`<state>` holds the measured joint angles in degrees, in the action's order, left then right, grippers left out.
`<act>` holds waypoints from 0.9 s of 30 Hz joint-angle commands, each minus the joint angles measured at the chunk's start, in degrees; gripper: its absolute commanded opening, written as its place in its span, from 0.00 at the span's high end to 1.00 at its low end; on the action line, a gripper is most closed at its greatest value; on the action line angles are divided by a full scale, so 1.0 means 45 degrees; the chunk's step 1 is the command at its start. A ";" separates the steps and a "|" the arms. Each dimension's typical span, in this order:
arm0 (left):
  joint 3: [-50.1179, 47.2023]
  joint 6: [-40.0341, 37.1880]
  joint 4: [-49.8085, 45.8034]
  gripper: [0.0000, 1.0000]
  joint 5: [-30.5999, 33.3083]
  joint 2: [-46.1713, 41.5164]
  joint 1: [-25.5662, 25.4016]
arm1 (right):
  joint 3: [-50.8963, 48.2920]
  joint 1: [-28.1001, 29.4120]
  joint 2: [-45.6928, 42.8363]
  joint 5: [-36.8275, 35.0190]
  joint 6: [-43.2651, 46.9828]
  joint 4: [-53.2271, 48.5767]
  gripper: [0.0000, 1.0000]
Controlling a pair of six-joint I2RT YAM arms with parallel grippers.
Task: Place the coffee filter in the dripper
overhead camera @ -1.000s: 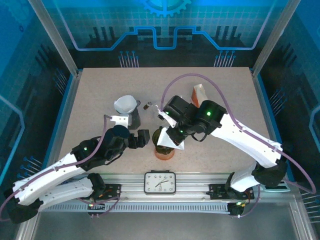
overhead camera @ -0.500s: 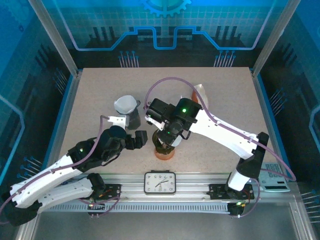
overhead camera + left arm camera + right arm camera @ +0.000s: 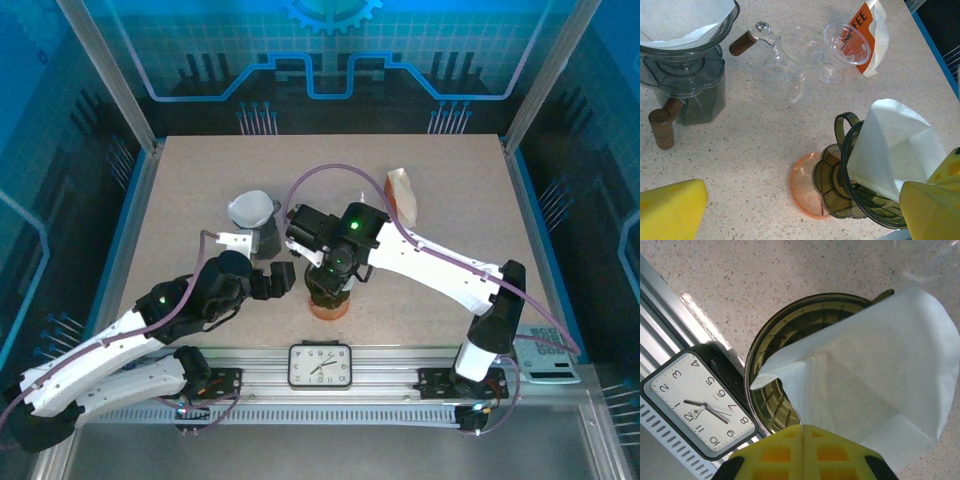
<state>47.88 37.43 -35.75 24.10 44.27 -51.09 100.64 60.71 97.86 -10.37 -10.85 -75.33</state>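
Paper coffee filter (image 3: pixel 865 370) is sitting half inside the dripper (image 3: pixel 771 340), tilted against its rim; right gripper (image 3: pixel 802 432) is pinching its edge with closed jaws, seemingly to seat it; left gripper (image 3: pixel 282 279) is hovering beside, jaws wide open.

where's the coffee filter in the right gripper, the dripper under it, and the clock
coffee filter (image 3: pixel 875 365): right wrist view, middle of the white paper
dripper (image 3: pixel 782 337): right wrist view, ribbed inner wall left of the filter
clock (image 3: pixel 692 405): right wrist view, white face
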 commanded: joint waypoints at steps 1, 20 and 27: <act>0.0027 0.0020 -0.0048 0.01 -0.0233 -0.0108 0.0140 | -0.0402 0.0036 0.0128 0.0338 0.0037 0.0445 1.00; 0.0025 0.0330 -0.0044 0.01 -0.0494 0.0005 0.0182 | -0.1793 -0.0209 -0.1444 0.0759 -0.0339 0.1997 0.65; 0.0117 0.0280 0.0244 0.01 -0.0567 0.0333 0.0235 | -0.2538 -0.0496 -0.2577 0.0800 -0.0757 0.2933 0.46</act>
<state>47.86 37.63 -35.68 22.59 45.08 -50.65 90.63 59.53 88.33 -7.22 -13.13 -64.53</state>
